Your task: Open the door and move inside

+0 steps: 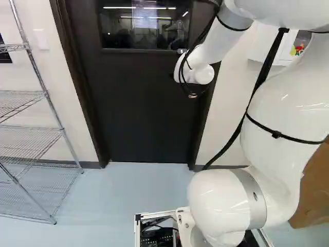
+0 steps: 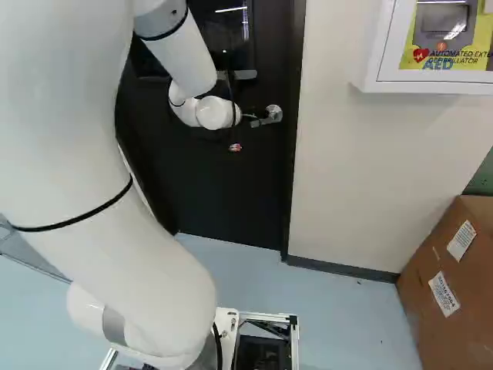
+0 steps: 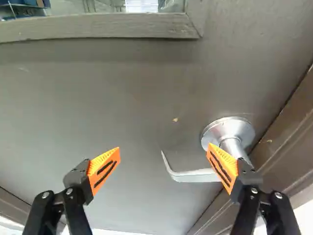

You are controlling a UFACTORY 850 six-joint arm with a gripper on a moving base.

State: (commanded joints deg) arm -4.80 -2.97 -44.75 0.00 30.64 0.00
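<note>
Black door (image 1: pixel 144 113), framed window (image 1: pixel 118 33); silver lever handle (image 3: pixel 195 176), bent tip.

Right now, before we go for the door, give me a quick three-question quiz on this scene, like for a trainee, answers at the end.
1. True or false: the door is closed.
2. Pick one: how does the gripper stand near the lever handle? A: shut on it. B: open, not gripping it. C: shut on nothing.
3. Fill in: the shelving at the left of the left base view has shelves of ____.
Key: 1 true; 2 B; 3 wire
</note>
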